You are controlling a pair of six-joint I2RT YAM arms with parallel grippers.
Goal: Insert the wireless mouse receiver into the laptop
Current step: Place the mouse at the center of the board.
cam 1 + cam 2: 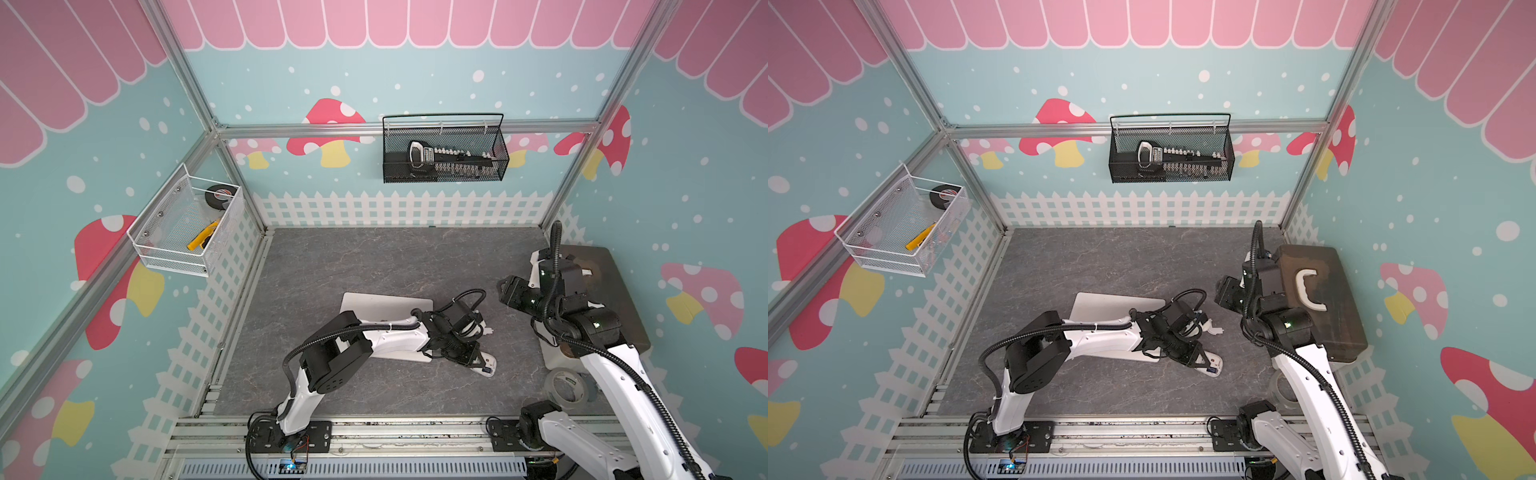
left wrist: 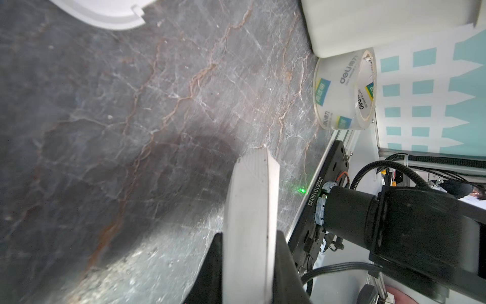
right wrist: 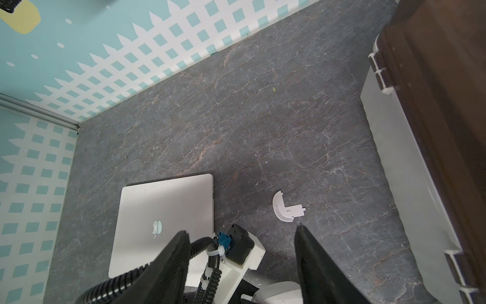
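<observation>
- Flat on the desk (image 1: pixel 374 257), lid shut, logo up: the laptop (image 3: pixel 163 210). Near half covered by the left arm in both top views.
- Left end effector (image 2: pixel 256 163): closed on the mouse, angled down at the desk.
- Wireless mouse receiver: not identifiable with certainty. Only the white mouse body between the fingers in the left wrist view.
- Right end effector (image 3: pixel 240 234): jaws well apart, nothing between them, hovering between laptop and box (image 1: pixel 1308 291).
- Open room: broad stretch from the laptop's far edge to the back wall. Narrower lane between laptop and box, partly taken by the cover piece (image 3: pixel 285 209).
- Logo visible in the right wrist view only.
- Tape roll (image 2: pixel 344 89) just beside the box base, clearest in the left wrist view.
</observation>
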